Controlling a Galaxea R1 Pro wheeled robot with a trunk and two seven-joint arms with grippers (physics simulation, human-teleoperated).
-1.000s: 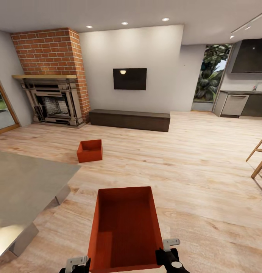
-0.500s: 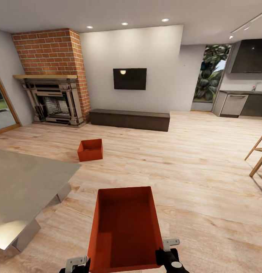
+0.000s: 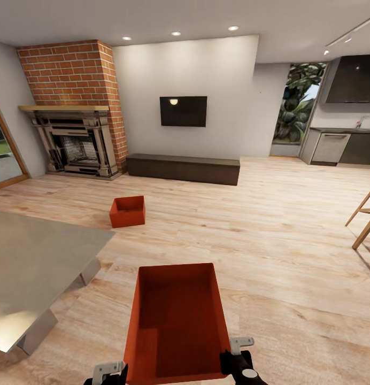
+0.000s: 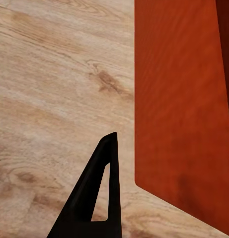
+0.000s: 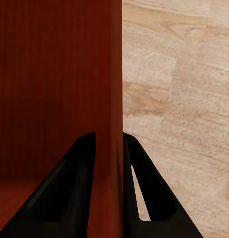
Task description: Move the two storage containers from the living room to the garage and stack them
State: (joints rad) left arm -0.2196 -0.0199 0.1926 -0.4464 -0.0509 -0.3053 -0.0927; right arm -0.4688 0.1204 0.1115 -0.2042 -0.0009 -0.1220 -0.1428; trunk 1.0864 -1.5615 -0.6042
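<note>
Holding the near storage container (image 3: pixel 177 321) low in front of you, your two arms flank it at the bottom edge of the head view: the long red-orange bin runs away from you, open top up, its far end pointing toward the room.

Your right pincer (image 3: pixel 236 357) sits at the bin's near right corner. In the right wrist view, its two black fingers (image 5: pixel 69 188) stand on either side of the thin red wall (image 5: pixel 107 99), one inside the bin and one outside, pressed together on it, so that pincer is clamped on the container. Your left pincer (image 3: pixel 107 371) is at the near left corner. In the left wrist view only one black finger (image 4: pixel 97 193) shows, just beside the outer face of the container (image 4: pixel 179 109) with a sliver of planks between; I cannot tell whether that pincer is apart or clamped.

The second storage container (image 3: pixel 127 211) rests on the light wood floor (image 3: pixel 270 224) well ahead of you, to the left of the held one and well apart from both pincers. A grey tabletop (image 3: pixel 35 267) lies at your left. Beyond stand the brick fireplace (image 3: pixel 72 107), a dark low bench (image 3: pixel 182 168) along the white wall under the wall TV (image 3: pixel 183 111), and a kitchen counter (image 3: pixel 342 144) far right.
</note>
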